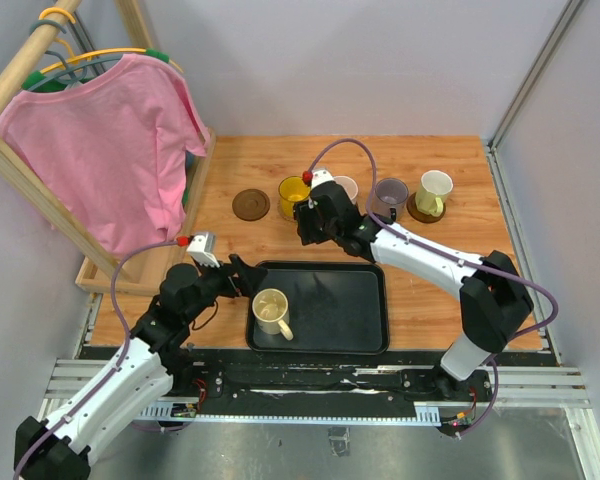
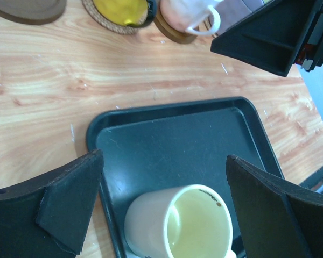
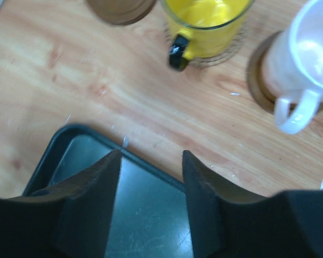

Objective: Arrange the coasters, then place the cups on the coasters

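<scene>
Since standing upright in tray's (image 1: 345,305) near-left corner, just right of wide-spread empty left claw (image 1: 242,275), take cream cup (image 1: 272,310) with left; right claw (image 1: 308,232) half-parted, empty, farther; bare coaster (image 1: 250,204) beyond on table (image 1: 425,300)

White arms (image 1: 420,255), black joints, purple cables (image 1: 340,144), black wedge fingers (image 3: 91,199)

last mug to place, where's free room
Free: the empty coaster left of the yellow mug; the tray's right half beside the cream mug; bare wood right of the tray. Crowded: the mug row by the right gripper.
</scene>
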